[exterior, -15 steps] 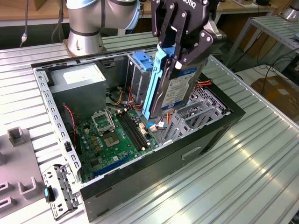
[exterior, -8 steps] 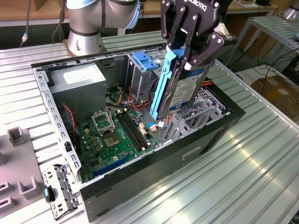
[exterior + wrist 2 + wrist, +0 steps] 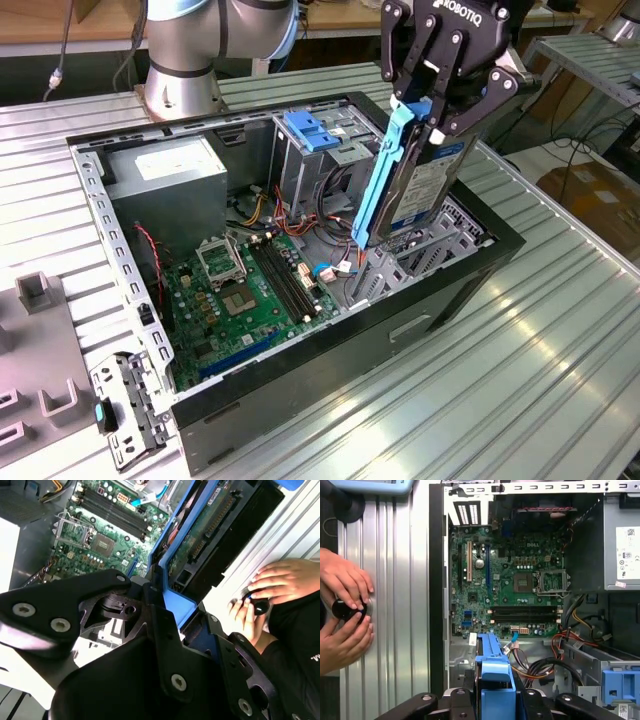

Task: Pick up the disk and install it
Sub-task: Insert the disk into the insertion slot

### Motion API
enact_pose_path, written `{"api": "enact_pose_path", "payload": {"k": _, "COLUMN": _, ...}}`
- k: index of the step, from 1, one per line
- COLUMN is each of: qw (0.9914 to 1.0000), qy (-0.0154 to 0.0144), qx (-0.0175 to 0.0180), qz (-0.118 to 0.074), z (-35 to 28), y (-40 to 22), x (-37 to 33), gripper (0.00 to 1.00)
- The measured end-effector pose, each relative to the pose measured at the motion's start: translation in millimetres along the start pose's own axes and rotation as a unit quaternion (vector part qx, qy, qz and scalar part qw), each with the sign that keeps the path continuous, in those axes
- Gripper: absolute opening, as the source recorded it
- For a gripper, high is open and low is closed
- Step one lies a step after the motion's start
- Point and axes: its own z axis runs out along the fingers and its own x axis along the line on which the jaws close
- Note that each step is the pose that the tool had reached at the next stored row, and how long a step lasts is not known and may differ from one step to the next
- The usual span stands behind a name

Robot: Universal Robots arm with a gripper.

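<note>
Pincer [image 3: 432, 112] closed on the near-upright disk [image 3: 430, 190] above the open computer case [image 3: 300, 395]; its upper end hidden in the grip

Gripper [image 3: 440, 108] downward, jaws seemingly clamped.

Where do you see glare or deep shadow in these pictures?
Exterior view: strong glare on the ribbed metal table. Second wrist view: the tool is in deep shadow, the table beyond it washed out white. First wrist view: even light on the circuit board.
</note>
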Motion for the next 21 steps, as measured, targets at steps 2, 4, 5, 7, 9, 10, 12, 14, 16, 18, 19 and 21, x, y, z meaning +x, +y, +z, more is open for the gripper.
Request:
{"api": "enact_pose_path", "payload": {"k": 2, "qw": 1.00000, "qy": -0.0001, "qx": 0.0000, "qz": 0.000, "z": 0.1, "y": 0.0, "x": 0.0, "gripper": 0.37}}
{"api": "enact_pose_path", "payload": {"k": 4, "qw": 1.00000, "qy": -0.0001, "qx": 0.0000, "qz": 0.000, "z": 0.1, "y": 0.0, "x": 0.0, "gripper": 0.37}}
{"api": "enact_pose_path", "payload": {"k": 5, "qw": 1.00000, "qy": -0.0001, "qx": 0.0000, "qz": 0.000, "z": 0.1, "y": -0.1, "x": 0.0, "gripper": 0.37}}
{"api": "enact_pose_path", "payload": {"k": 7, "qw": 1.00000, "qy": -0.0001, "qx": 0.0000, "qz": 0.000, "z": 0.1, "y": -0.3, "x": 0.0, "gripper": 0.37}}
{"api": "enact_pose_path", "payload": {"k": 9, "qw": 1.00000, "qy": -0.0001, "qx": 0.0000, "qz": 0.000, "z": 0.1, "y": -0.3, "x": 0.0, "gripper": 0.37}}
{"api": "enact_pose_path", "payload": {"k": 10, "qw": 1.00000, "qy": -0.0001, "qx": 0.0000, "qz": 0.000, "z": 0.1, "y": -0.3, "x": 0.0, "gripper": 0.37}}
{"api": "enact_pose_path", "payload": {"k": 12, "qw": 1.00000, "qy": -0.0001, "qx": 0.0000, "qz": 0.000, "z": 0.1, "y": -0.4, "x": 0.0, "gripper": 0.37}}
{"api": "enact_pose_path", "payload": {"k": 14, "qw": 1.00000, "qy": 0.0000, "qx": 0.0000, "qz": 0.000, "z": 0.1, "y": -0.4, "x": 0.0, "gripper": 0.37}}
{"api": "enact_pose_path", "payload": {"k": 16, "qw": 1.00000, "qy": 0.0001, "qx": 0.0000, "qz": 0.000, "z": 0.2, "y": -1.2, "x": 0.0, "gripper": 0.37}}
{"api": "enact_pose_path", "payload": {"k": 18, "qw": 1.00000, "qy": 0.0001, "qx": 0.0000, "qz": 0.000, "z": 0.1, "y": -3.0, "x": -0.1, "gripper": 0.37}}
{"api": "enact_pose_path", "payload": {"k": 19, "qw": 1.00000, "qy": 0.0002, "qx": 0.0000, "qz": 0.000, "z": 0.2, "y": -5.7, "x": -0.1, "gripper": 0.37}}
{"api": "enact_pose_path", "payload": {"k": 21, "qw": 1.00000, "qy": 0.0001, "qx": 0.0000, "qz": 0.000, "z": 1.0, "y": -15.5, "x": -0.3, "gripper": 0.37}}
